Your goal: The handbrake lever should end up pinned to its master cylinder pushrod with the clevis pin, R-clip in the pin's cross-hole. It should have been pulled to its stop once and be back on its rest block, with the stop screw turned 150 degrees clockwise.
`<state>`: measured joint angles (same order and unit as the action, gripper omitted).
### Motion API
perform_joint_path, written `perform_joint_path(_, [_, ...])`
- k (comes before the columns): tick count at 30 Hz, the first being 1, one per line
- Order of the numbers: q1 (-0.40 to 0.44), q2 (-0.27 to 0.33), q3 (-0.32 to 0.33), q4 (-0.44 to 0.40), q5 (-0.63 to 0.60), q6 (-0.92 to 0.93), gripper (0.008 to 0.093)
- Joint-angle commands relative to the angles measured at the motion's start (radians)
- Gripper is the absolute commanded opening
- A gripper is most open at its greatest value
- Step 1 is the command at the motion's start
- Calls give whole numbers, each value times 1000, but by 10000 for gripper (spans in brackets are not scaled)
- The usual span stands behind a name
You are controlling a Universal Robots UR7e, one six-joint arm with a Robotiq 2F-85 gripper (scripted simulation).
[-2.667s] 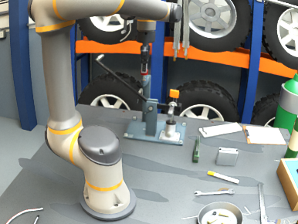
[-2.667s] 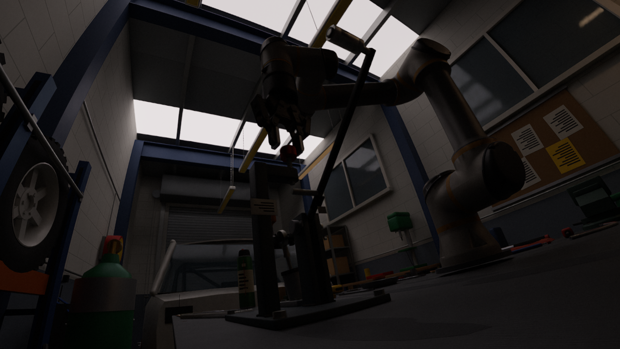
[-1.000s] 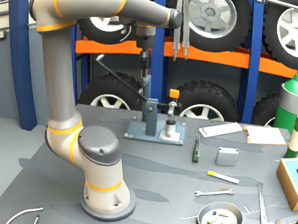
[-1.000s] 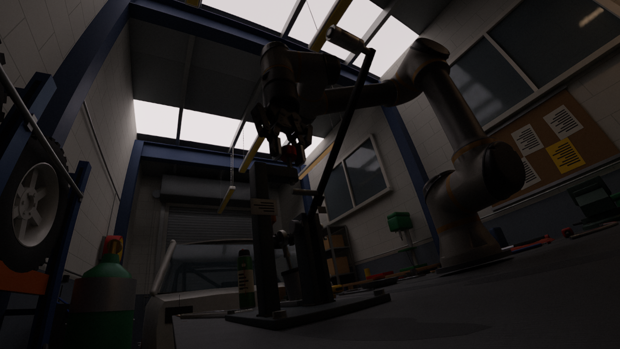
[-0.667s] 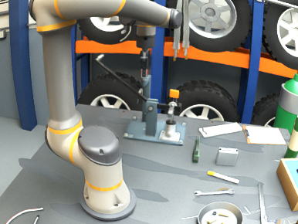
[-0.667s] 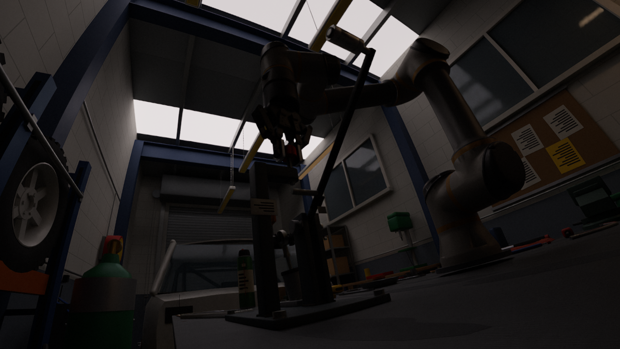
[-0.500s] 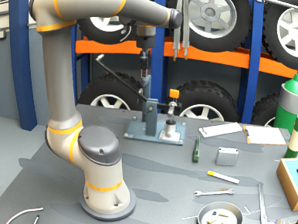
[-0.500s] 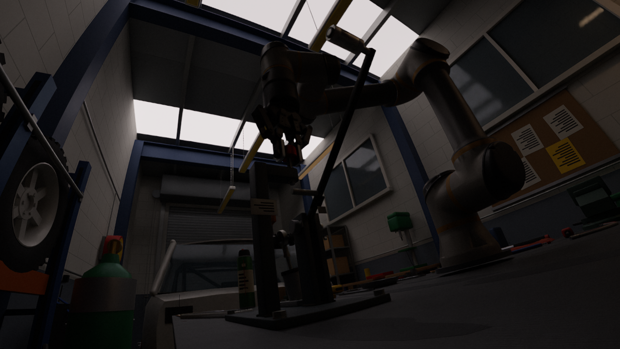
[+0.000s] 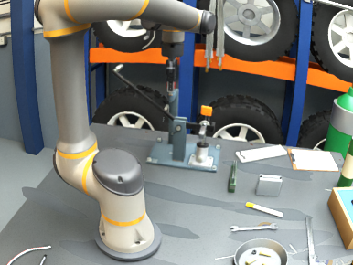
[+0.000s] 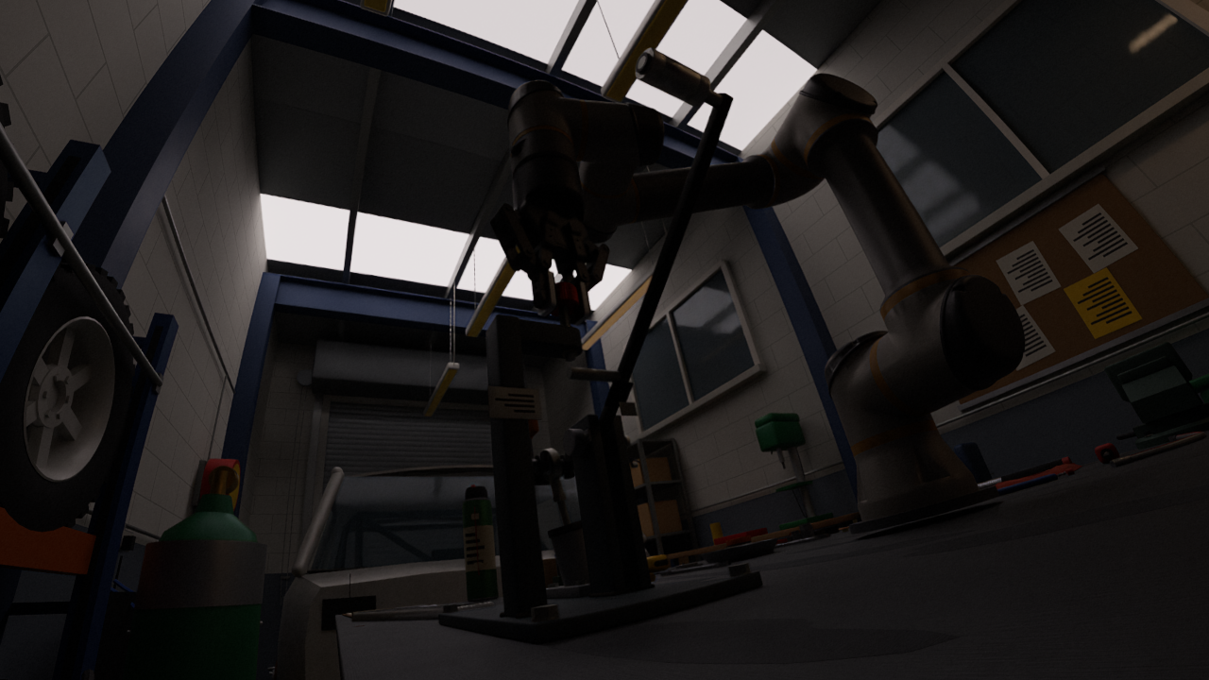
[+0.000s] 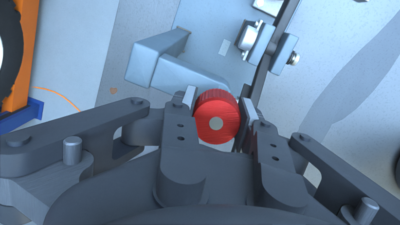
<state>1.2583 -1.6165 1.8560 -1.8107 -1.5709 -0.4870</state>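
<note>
My gripper point(image 9: 171, 85) point(image 10: 565, 292) point(image 11: 216, 112) points straight down over the tall blue post point(image 9: 172, 106) of the handbrake fixture. The red knurled stop screw point(image 11: 217, 116) point(image 10: 567, 293) sits on top of that post. The black handbrake lever point(image 9: 142, 94) point(image 10: 668, 245) slants up and to the left from its pivot block point(image 9: 178, 138). The master cylinder point(image 9: 201, 153) stands on the blue base plate point(image 9: 183, 160), with an orange-capped part point(image 9: 206, 111) above it. The pushrod joint, clevis pin and R-clip are too small to make out. The gripper is closed on the red stop screw.
Behind the work stands a blue and orange rack of tyres point(image 9: 247, 59). On the table to the right lie a clipboard point(image 9: 312, 160), a small grey box point(image 9: 268, 185), a green tool point(image 9: 232, 176), a spanner point(image 9: 254, 227) and a parts bowl point(image 9: 260, 253). A green bottle point(image 9: 340, 123) stands far right.
</note>
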Motion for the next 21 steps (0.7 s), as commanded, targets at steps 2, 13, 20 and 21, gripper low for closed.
perform_joint_path(2, [0, 0, -1, 0, 0, 0, 80])
perform_joint_path(13, [0, 0, -1, 0, 0, 6, 80])
perform_joint_path(20, [0, 0, -1, 0, 0, 23, 80])
perform_joint_path(21, [0, 0, -1, 0, 0, 27, 80])
